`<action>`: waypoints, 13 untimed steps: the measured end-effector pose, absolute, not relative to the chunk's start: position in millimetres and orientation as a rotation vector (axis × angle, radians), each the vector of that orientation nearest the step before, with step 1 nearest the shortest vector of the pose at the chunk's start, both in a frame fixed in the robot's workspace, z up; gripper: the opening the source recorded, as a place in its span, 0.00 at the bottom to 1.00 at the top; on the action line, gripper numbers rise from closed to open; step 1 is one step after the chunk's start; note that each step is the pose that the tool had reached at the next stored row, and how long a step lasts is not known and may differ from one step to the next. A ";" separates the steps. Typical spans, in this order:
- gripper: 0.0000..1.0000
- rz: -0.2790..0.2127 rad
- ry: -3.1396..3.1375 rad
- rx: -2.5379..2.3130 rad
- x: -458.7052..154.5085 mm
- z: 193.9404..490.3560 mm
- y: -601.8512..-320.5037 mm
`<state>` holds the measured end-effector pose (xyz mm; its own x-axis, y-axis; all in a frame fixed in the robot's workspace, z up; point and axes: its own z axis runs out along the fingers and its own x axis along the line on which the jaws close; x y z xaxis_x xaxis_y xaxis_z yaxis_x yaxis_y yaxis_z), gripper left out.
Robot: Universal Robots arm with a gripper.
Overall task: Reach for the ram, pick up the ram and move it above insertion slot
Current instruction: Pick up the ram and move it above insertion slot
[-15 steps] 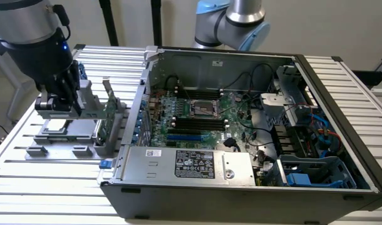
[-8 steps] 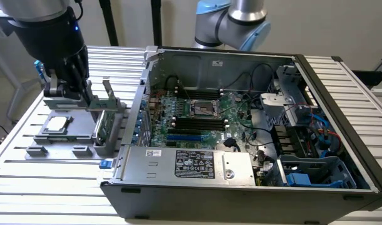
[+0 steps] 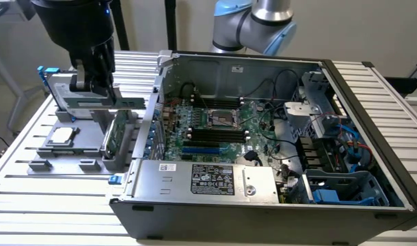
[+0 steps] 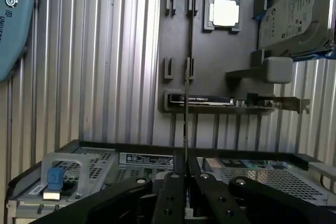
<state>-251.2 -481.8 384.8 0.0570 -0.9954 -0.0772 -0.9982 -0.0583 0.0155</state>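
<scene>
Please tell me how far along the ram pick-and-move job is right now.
Done: the ram is out of the grey tray and held clear above it. In hand: the gripper has its jaws shut on the ram, over the tray. Left: the ram is not yet above the motherboard's memory slots.

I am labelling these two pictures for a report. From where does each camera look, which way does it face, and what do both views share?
Exterior view: off the arm, above and in front of the open computer case, looking down at the motherboard and grey parts tray; the arm and gripper show.
Wrist view: on the wrist, looking along the jaws, which grip the ram edge-on, toward the tray.
Shared: the tray, processor, hard drive, expansion card.
</scene>
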 end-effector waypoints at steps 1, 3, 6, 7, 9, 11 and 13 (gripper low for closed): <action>0.13 0.108 2.124 -2.251 -246.6 385.8 -481.8; 0.13 0.116 2.120 -2.247 -237.6 386.8 -481.8; 0.13 0.123 2.116 -2.244 -224.0 387.1 -481.8; 0.13 0.124 2.116 -2.243 -219.6 387.1 -481.8; 0.13 0.125 2.115 -2.242 -210.6 387.1 -481.8; 0.13 0.126 2.114 -2.242 -201.2 387.1 -481.8; 0.13 0.127 2.114 -2.241 -192.2 387.1 -481.8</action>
